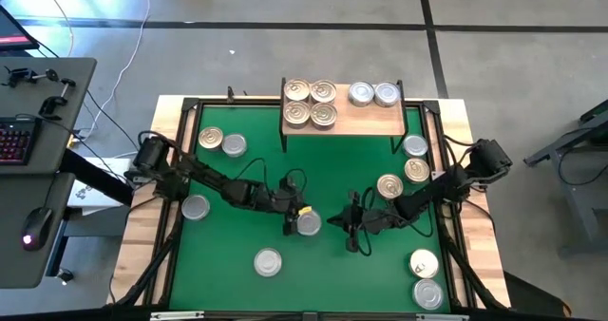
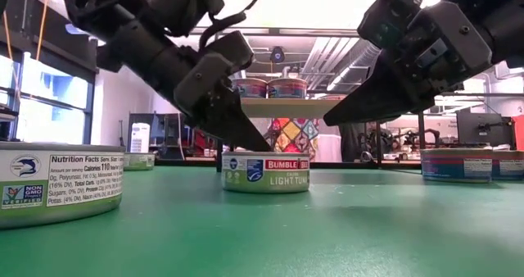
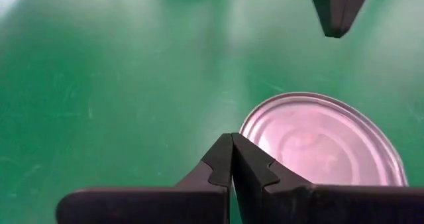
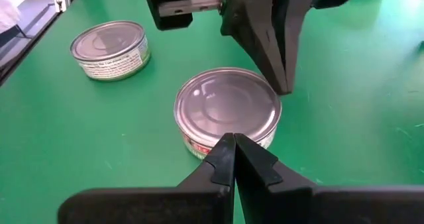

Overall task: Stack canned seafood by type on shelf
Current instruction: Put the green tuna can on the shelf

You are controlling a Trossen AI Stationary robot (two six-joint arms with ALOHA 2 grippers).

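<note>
I hold both arms over the green mat [image 1: 237,193]: left gripper [image 1: 290,217] and right gripper [image 1: 350,228], jaws pressed together, flank a silver tin [image 1: 309,223] mid-mat, well short of the far shelf [image 1: 366,122]; descending closed could knock it sideways.

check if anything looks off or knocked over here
Nothing stands out. Every can sits flat, including the silver can between the shut left gripper and shut right gripper. Cans on the shelf sit upright in neat groups.
</note>
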